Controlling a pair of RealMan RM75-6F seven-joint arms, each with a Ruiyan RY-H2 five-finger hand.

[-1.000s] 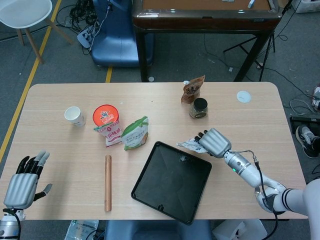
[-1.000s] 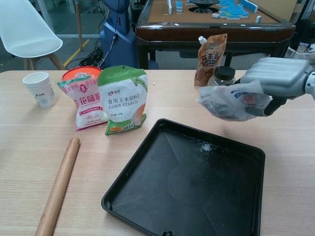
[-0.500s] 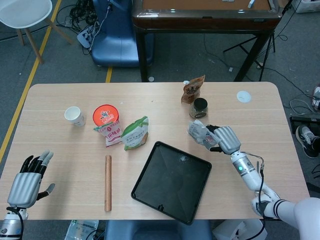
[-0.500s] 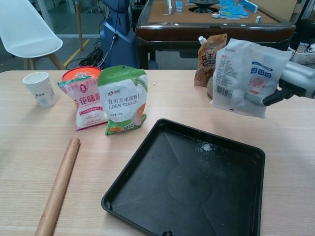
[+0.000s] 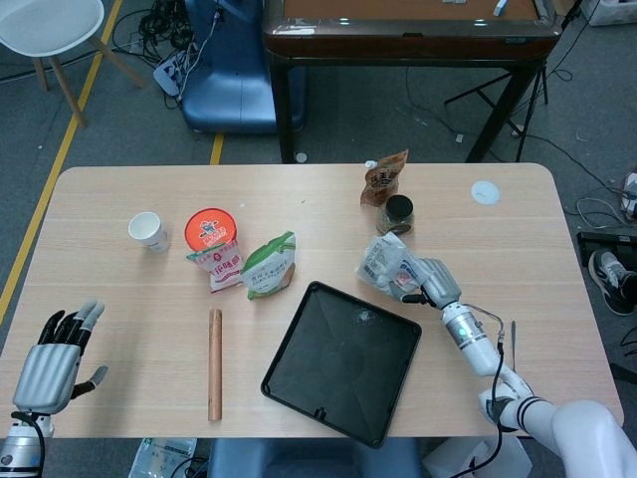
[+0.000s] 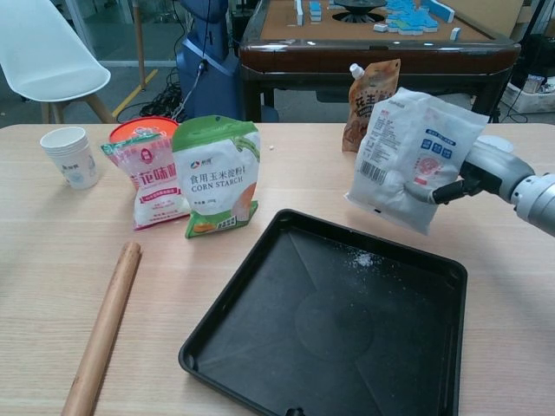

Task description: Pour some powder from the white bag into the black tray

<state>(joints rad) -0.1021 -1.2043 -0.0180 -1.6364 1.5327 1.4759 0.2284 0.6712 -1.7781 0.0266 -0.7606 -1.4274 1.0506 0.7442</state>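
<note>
My right hand (image 5: 435,280) (image 6: 479,170) grips the white bag (image 5: 388,265) (image 6: 414,158) and holds it upright in the air, just past the far right corner of the black tray (image 5: 343,360) (image 6: 338,322). A little white powder (image 6: 363,258) lies on the tray floor near that corner. My left hand (image 5: 55,361) hangs open at the table's near left edge, holding nothing; only the head view shows it.
A corn starch pouch (image 6: 218,176), a pink-and-white bag (image 6: 149,180) and a red-lidded tub (image 5: 210,226) stand left of the tray. A wooden rolling pin (image 5: 214,361) lies beside it. A paper cup (image 5: 148,230), a brown pouch (image 5: 383,178) and a dark jar (image 5: 396,214) stand further back.
My right hand has turned the white bag from tipped on its side to upright and carried it slightly left toward the tray's corner. The left hand barely moved.
</note>
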